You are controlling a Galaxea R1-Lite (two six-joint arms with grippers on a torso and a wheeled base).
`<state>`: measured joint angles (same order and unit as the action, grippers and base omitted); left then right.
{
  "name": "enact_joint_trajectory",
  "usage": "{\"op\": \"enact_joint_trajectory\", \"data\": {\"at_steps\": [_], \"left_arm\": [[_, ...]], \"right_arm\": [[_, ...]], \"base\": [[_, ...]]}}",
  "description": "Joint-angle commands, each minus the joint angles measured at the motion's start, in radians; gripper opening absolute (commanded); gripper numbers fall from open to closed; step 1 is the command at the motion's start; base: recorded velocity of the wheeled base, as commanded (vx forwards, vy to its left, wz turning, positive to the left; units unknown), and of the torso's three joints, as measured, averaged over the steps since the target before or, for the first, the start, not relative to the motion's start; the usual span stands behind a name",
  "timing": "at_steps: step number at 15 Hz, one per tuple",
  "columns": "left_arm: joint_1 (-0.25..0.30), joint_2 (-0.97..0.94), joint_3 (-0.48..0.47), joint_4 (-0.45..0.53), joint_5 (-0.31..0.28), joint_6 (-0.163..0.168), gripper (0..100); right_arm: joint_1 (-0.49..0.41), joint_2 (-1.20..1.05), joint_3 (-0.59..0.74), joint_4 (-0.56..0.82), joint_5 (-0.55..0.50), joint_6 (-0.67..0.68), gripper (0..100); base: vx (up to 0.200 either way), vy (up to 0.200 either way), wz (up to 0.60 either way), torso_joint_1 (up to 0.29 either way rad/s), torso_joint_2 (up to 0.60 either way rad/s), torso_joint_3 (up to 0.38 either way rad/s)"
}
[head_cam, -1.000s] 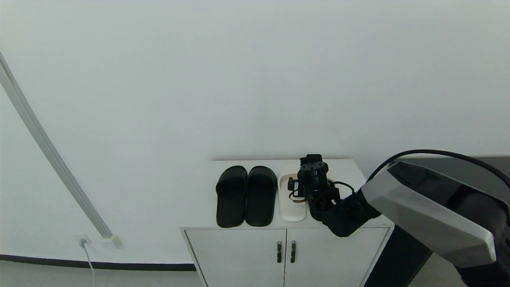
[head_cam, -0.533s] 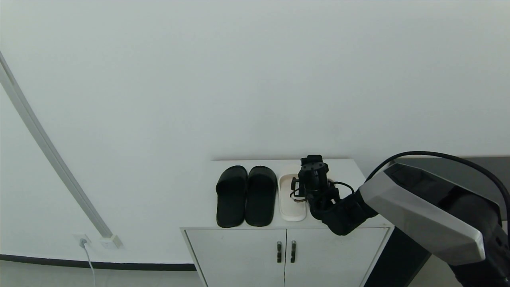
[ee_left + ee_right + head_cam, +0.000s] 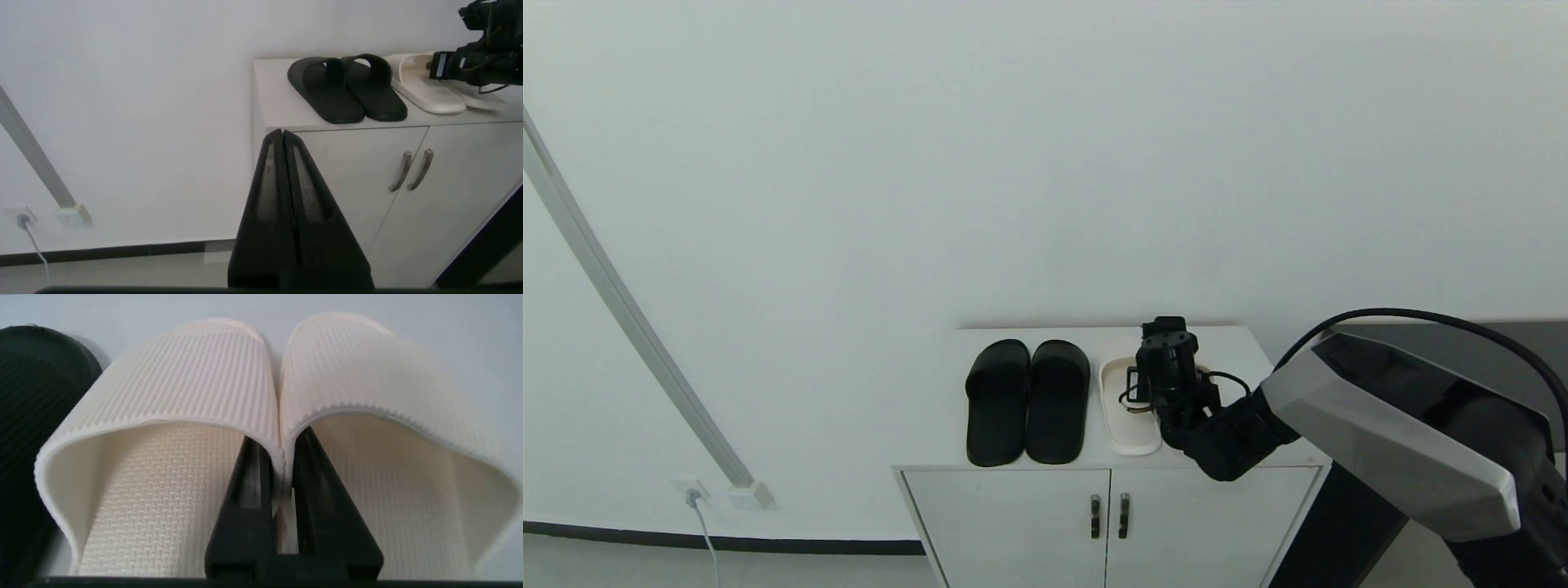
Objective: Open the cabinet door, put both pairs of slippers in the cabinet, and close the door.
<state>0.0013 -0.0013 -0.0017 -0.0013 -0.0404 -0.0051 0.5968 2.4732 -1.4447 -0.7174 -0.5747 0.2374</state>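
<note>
- I see the cabinet (image 3: 1241, 351) with both doors shut, its flat white top carrying two pairs.
- On the left lie the black slippers (image 3: 1027, 400), side by side.
- Just beside them, to the right, lie the white slippers (image 3: 1125, 433).

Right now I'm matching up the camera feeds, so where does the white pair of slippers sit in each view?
Head view: white slippers on the cabinet top, beside the black slippers, partly behind the right arm.
Left wrist view: white slippers on the cabinet top, past the black slippers.
Right wrist view: white slippers close up, right gripper between them.
Shared landmark: the black slippers alongside.
</note>
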Motion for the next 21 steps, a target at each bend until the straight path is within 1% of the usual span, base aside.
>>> {"op": "enact_joint_trajectory", "data": {"at_steps": [1, 3, 4, 7, 9, 10, 12, 13, 14, 15, 21], "left_arm": [[0.0, 0.001, 0.0, 0.0, -0.001, -0.001, 0], [0.0, 0.001, 0.0, 0.0, 0.001, -0.001, 0], [0.0, 0.001, 0.0, 0.0, 0.001, 0.001, 0], [0.0, 0.001, 0.0, 0.0, 0.001, 0.001, 0], [0.0, 0.001, 0.0, 0.0, 0.001, 0.001, 0], [0.0, 0.001, 0.0, 0.0, 0.001, 0.001, 0], [-0.001, 0.001, 0.0, 0.0, 0.001, 0.001, 0], [0.0, 0.001, 0.0, 0.0, 0.001, 0.001, 0], [0.0, 0.001, 0.0, 0.0, 0.001, 0.001, 0], [0.0, 0.001, 0.0, 0.0, 0.002, -0.001, 0], [0.0, 0.001, 0.0, 0.0, 0.001, -0.001, 0]], "right_arm": [[0.003, -0.066, 0.026, 0.0, 0.001, -0.001, 0], [0.011, -0.154, 0.096, -0.004, 0.01, -0.001, 0], [0.023, -0.24, 0.188, -0.039, 0.049, -0.007, 0], [0.035, -0.401, 0.435, -0.2, 0.191, -0.101, 0], [0.046, -0.49, 0.57, -0.24, 0.288, -0.122, 0], [0.057, -0.574, 0.687, -0.243, 0.395, -0.122, 0], [0.061, -0.692, 0.833, -0.243, 0.559, -0.158, 0], [0.061, -0.723, 0.866, -0.243, 0.607, -0.175, 0], [0.061, -0.781, 0.922, -0.235, 0.705, -0.182, 0], [0.061, -0.795, 0.942, -0.229, 0.737, -0.188, 0], [0.078, -0.769, 0.965, -0.229, 0.742, -0.194, 0]], "base": [[0.0, 0.0, 0.0, 0.0, 0.0, 0.0], [0.0, 0.0, 0.0, 0.0, 0.0, 0.0], [0.0, 0.0, 0.0, 0.0, 0.0, 0.0], [0.0, 0.0, 0.0, 0.0, 0.0, 0.0], [0.0, 0.0, 0.0, 0.0, 0.0, 0.0], [0.0, 0.0, 0.0, 0.0, 0.0, 0.0], [0.0, 0.0, 0.0, 0.0, 0.0, 0.0], [0.0, 0.0, 0.0, 0.0, 0.0, 0.0], [0.0, 0.0, 0.0, 0.0, 0.0, 0.0], [0.0, 0.0, 0.0, 0.0, 0.0, 0.0], [0.0, 0.0, 0.0, 0.0, 0.0, 0.0]]}}
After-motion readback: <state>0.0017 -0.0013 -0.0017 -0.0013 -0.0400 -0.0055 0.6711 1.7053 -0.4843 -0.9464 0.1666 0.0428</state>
